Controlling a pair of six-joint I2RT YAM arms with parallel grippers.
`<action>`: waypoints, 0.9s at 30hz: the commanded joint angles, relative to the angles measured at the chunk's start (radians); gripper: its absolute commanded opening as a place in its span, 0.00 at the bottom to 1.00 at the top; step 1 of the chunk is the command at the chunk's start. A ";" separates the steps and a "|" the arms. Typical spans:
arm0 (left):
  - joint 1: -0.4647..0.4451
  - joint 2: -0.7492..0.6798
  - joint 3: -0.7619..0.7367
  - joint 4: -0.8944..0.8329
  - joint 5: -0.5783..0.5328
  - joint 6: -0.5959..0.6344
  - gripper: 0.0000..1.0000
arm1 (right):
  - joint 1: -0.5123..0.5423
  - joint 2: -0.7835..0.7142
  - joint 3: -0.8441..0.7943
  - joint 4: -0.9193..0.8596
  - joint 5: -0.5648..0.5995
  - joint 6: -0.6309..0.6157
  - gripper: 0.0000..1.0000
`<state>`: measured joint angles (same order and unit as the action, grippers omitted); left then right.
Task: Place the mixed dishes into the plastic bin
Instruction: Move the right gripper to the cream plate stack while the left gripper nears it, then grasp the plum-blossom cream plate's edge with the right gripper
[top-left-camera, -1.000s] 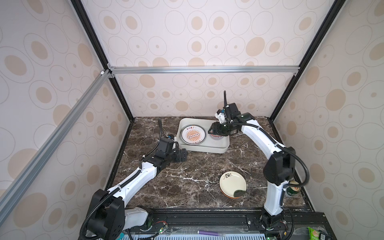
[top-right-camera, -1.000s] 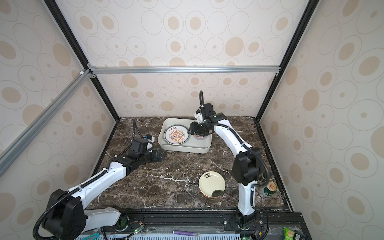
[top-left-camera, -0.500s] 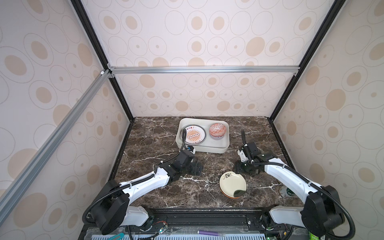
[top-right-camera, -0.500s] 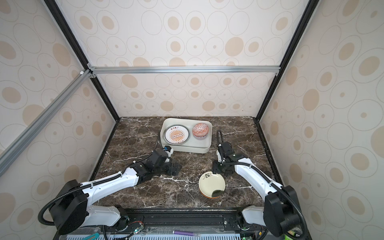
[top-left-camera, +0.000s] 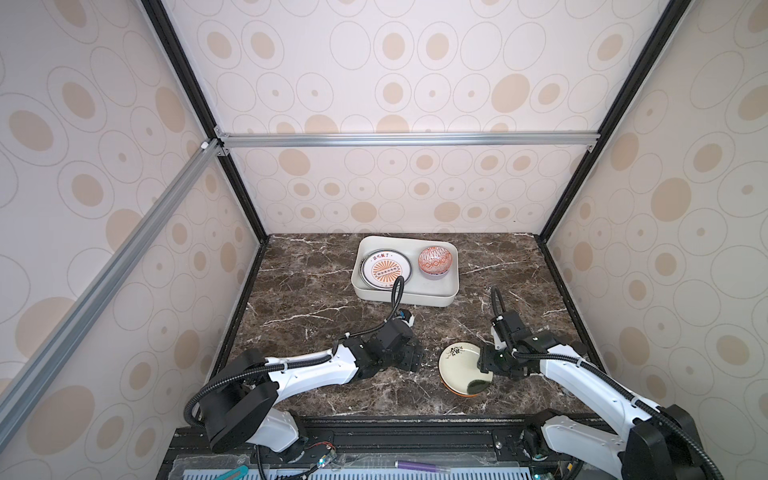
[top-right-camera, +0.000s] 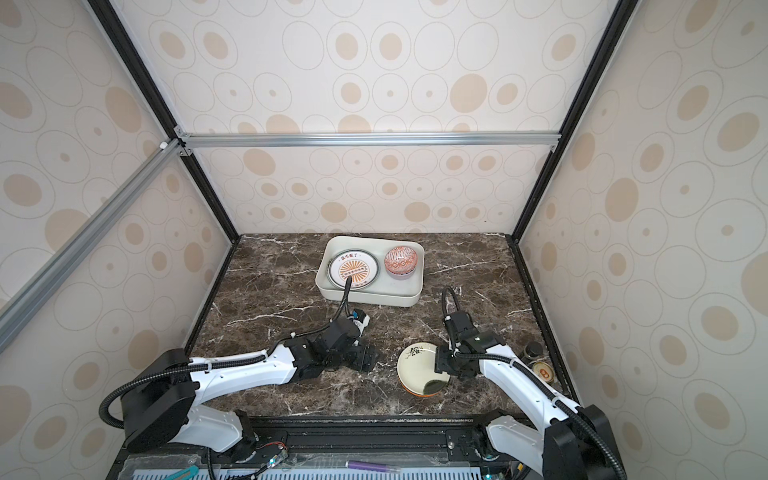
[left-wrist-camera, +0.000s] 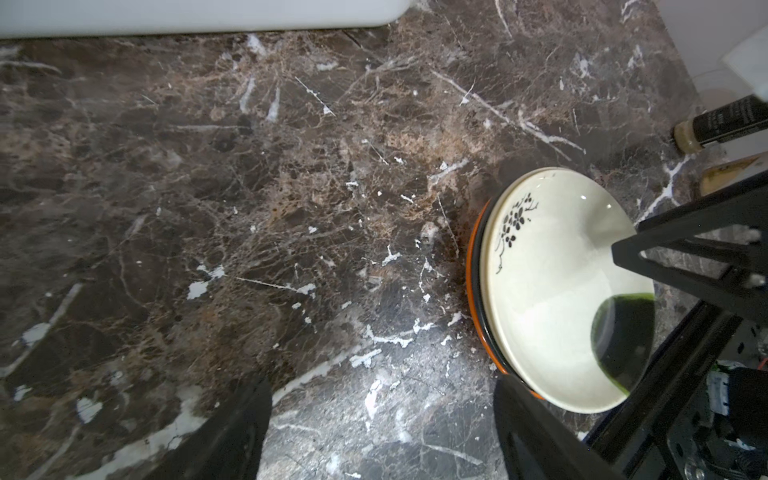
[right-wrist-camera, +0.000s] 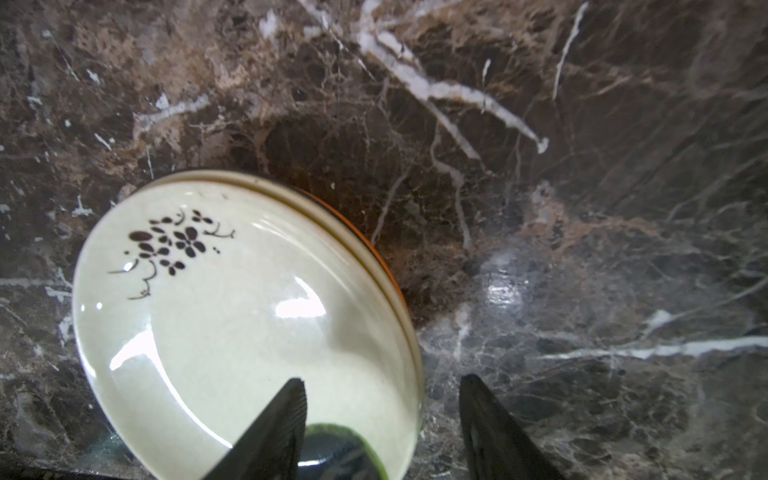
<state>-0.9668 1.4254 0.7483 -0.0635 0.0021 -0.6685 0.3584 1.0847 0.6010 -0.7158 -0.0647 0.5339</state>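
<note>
Fingers (right-wrist-camera: 274, 432) of the right gripper (right-wrist-camera: 382, 378) stand apart, one above the cream plate (right-wrist-camera: 232, 332) and one outside its rim over the table (top-left-camera: 316, 316); no clamp yet. The left gripper (left-wrist-camera: 380, 380) has its fingers (left-wrist-camera: 232, 436) wide apart over bare marble just beside the same plate, holding nothing. The cream plate tops a small stack near the table's front edge; a black rim and the orange plate (left-wrist-camera: 469, 270) show beneath it. Done so far: the sunburst plate (top-left-camera: 385, 270) and the red-white bowl (top-left-camera: 434, 261) lie side by side in the bin (top-left-camera: 405, 300) at the back. Whether anything sits under the sunburst plate cannot be told. Left to do, by estimate: the stack, likely three plates. The can (top-right-camera: 542, 371) and jar (top-right-camera: 531, 350) stand at the right edge.
</note>
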 joint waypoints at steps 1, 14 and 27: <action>-0.004 -0.040 -0.032 0.004 -0.045 -0.020 0.85 | -0.002 -0.001 -0.035 0.026 -0.045 0.044 0.62; 0.037 -0.156 -0.258 0.130 -0.017 -0.096 0.88 | 0.177 0.219 -0.030 0.289 -0.197 0.197 0.51; 0.062 -0.421 -0.399 -0.001 -0.078 -0.156 0.84 | 0.321 0.653 0.372 0.335 -0.228 0.175 0.46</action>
<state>-0.9222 1.0706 0.3557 -0.0010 -0.0319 -0.7898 0.6609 1.6775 0.9253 -0.3622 -0.2970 0.7162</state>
